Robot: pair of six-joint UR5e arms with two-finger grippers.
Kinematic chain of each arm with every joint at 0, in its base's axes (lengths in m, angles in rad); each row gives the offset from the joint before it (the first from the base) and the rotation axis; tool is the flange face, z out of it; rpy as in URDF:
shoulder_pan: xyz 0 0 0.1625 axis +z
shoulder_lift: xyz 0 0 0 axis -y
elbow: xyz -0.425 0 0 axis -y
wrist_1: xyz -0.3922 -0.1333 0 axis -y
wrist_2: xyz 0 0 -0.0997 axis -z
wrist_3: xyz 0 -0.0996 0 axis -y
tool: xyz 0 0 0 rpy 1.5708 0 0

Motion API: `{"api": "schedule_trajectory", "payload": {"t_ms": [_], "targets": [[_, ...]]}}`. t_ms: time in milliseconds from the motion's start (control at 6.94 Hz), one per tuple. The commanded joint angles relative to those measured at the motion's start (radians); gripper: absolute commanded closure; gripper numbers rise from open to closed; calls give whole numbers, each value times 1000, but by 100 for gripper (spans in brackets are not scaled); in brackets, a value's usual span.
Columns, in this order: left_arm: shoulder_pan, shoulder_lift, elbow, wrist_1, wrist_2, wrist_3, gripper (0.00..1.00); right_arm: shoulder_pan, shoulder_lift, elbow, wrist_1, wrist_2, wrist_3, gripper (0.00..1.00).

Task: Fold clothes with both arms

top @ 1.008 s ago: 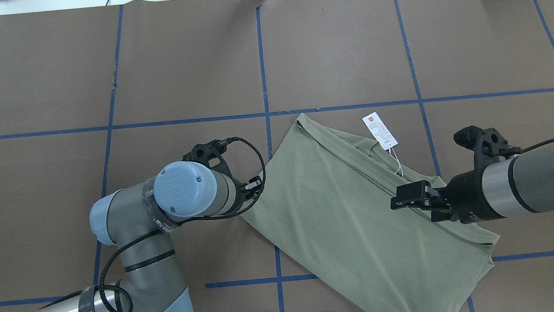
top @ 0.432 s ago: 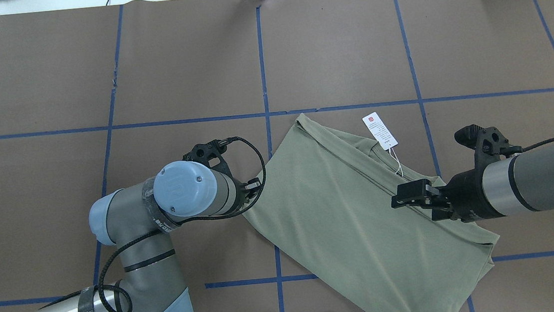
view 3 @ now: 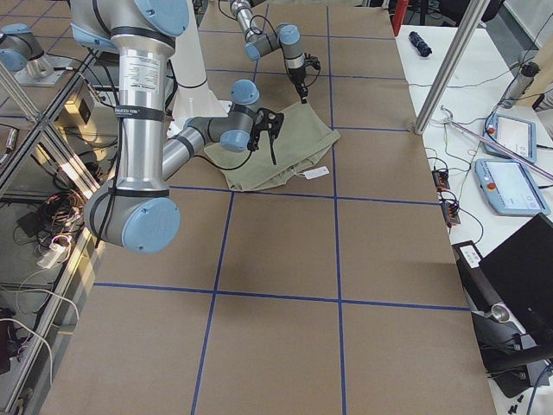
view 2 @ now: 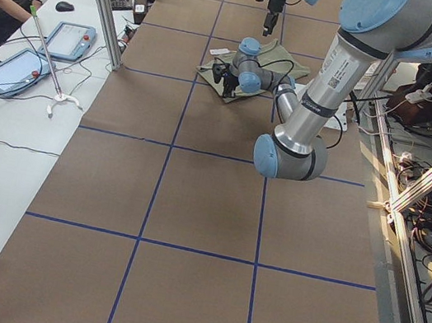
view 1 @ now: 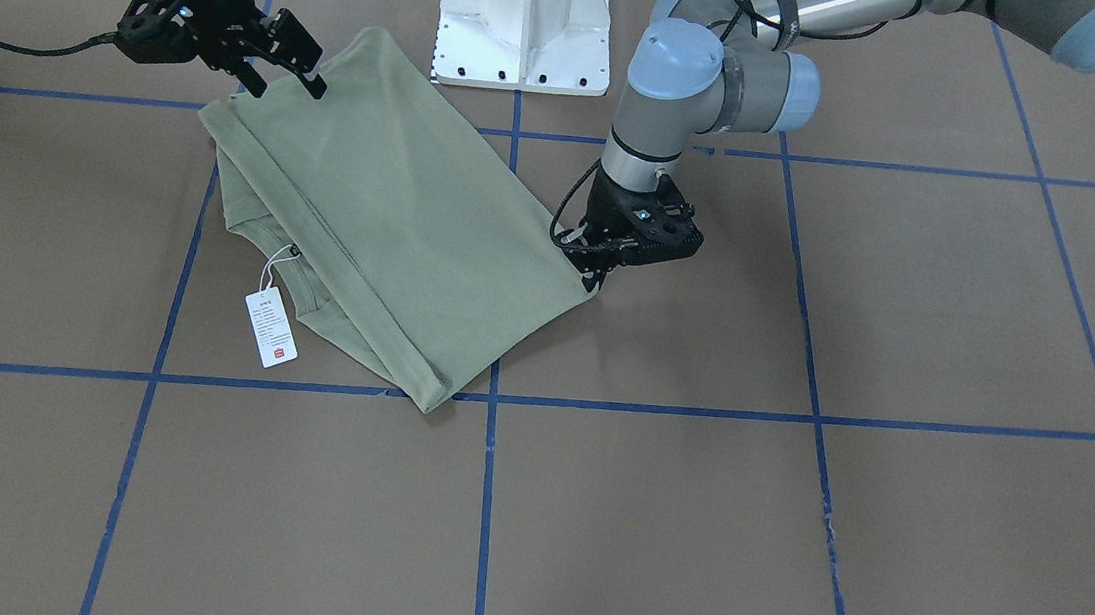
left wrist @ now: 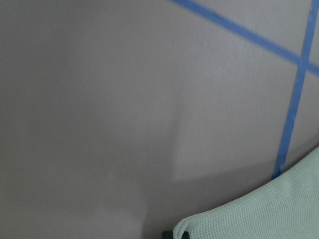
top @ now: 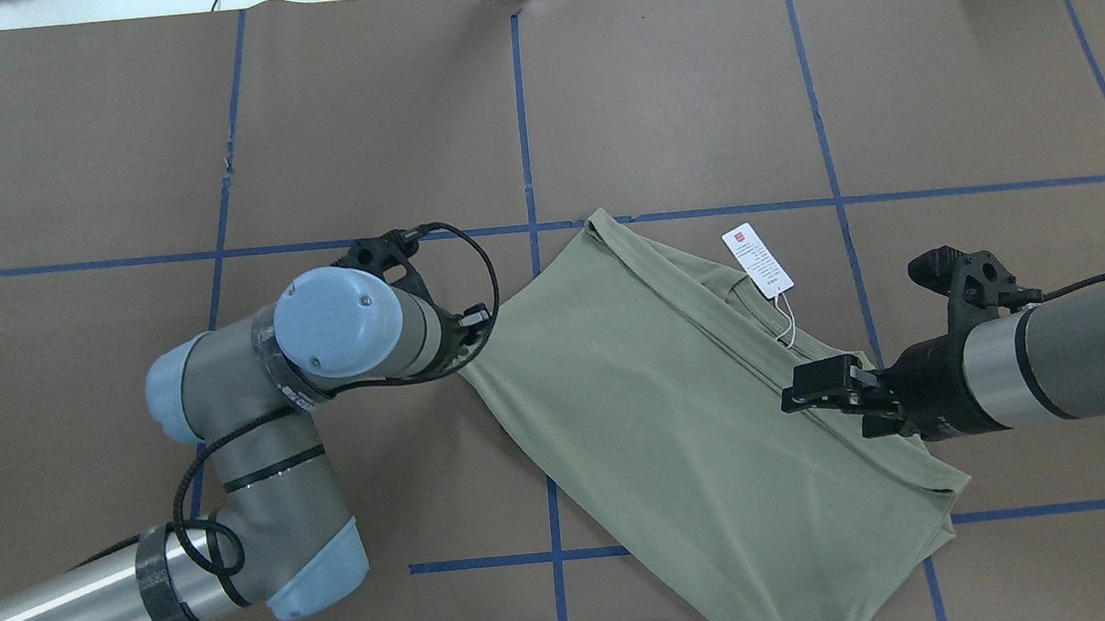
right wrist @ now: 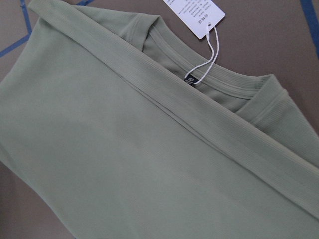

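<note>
Brown paper covers the table (top: 693, 88), ruled into large squares by blue tape lines (top: 523, 133). The white pedestal base (view 1: 525, 14) sits at the robot's edge.

The left arm (top: 344, 324) points its jaws straight down at the left corner of the shirt (top: 682, 419). The fingertips are mostly hidden. In the left wrist view, though, a rounded lip of cloth bulges right where they would meet, so they look pinched narrow on that corner. The right arm (top: 1018, 370) reaches in from the right with its jaws spread wide and empty. They hang over the shirt's right side, near the long band that is folded over there.

The shirt lies on the half of the table nearest the robot, mostly right of the centre line and slanted across the grid. It is already folded into a long panel. The ribbed collar (right wrist: 234, 82) peeks out beside the folded band. The hang tag (top: 758, 259) rests on bare paper just beside the collar, at the end of its string.

The left hold probably serves to drag the panel across the table and turn it. The open right jaws stay still above the cloth while the left arm works alone. A pull from one side only can skew the panel, and the loose tag could get caught in the next fold.
</note>
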Motion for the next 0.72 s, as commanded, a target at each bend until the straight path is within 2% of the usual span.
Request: {"api": "schedule_trajectory", "payload": {"t_ms": [0, 144, 576], "targets": [[-87, -10, 54, -10, 36, 90, 100, 4, 1, 0, 0, 0, 0, 0], [-120, -29, 109, -27, 36, 114, 100, 4, 2, 0, 0, 0, 0, 0], [-210, -195, 495, -298, 80, 273, 100, 1, 16, -2, 0, 0, 2, 0]]}}
